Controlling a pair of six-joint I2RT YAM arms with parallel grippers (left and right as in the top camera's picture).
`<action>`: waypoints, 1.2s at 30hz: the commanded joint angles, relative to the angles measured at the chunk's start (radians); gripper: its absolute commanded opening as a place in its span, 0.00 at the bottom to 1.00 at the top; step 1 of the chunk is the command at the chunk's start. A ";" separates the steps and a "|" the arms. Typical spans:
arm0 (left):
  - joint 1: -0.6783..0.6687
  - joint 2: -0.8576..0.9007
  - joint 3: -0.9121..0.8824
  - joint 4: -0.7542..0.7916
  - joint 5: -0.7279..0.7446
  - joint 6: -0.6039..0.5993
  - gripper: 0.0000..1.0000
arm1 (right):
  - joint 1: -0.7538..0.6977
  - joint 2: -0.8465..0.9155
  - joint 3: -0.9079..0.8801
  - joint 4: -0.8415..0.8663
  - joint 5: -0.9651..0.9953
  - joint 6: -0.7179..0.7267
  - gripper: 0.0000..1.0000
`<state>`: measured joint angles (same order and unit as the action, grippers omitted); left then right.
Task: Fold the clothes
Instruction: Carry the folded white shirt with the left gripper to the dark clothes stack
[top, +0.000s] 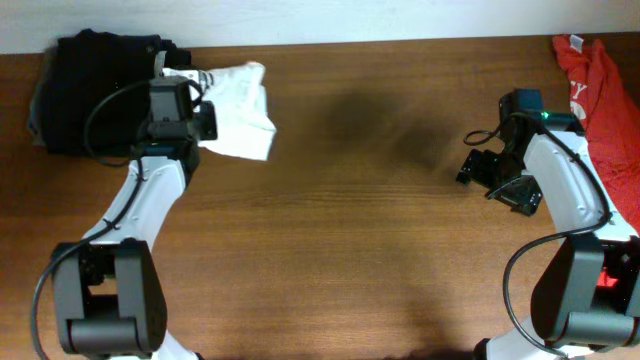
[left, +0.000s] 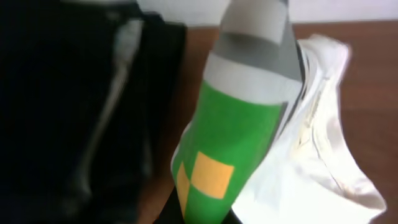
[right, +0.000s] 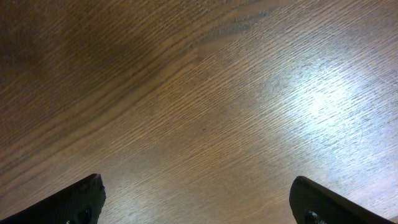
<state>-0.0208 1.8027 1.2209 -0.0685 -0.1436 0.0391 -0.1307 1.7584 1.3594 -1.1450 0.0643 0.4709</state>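
The clothes are a white T-shirt (top: 243, 108), bunched up at the table's back left, just right of a black garment. My left gripper (top: 206, 121) is shut on the shirt's left edge. In the left wrist view the cloth's green print with yellow squares (left: 217, 155) rises straight out of the jaws (left: 202, 218), and white folds (left: 317, 162) hang to the right. My right gripper (top: 480, 165) stands open over bare wood at the right of the table, its two dark fingertips (right: 74, 199) far apart with nothing between them.
A black garment (top: 90, 85) lies heaped at the back left corner, also filling the left of the left wrist view (left: 68, 112). A red garment (top: 600, 85) lies along the right edge. The wooden table (top: 350, 220) is bare between the arms.
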 joint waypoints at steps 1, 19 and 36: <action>0.037 0.035 0.010 0.097 -0.012 0.106 0.01 | -0.005 0.002 0.010 0.001 0.019 0.000 0.98; 0.220 0.039 0.085 0.360 -0.136 0.021 0.01 | -0.005 0.002 0.010 0.001 0.019 0.000 0.98; 0.327 0.139 0.087 0.495 -0.171 0.022 0.02 | -0.005 0.002 0.010 0.001 0.019 0.000 0.98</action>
<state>0.2592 1.9228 1.2755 0.3832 -0.2749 0.0738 -0.1307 1.7584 1.3594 -1.1442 0.0639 0.4702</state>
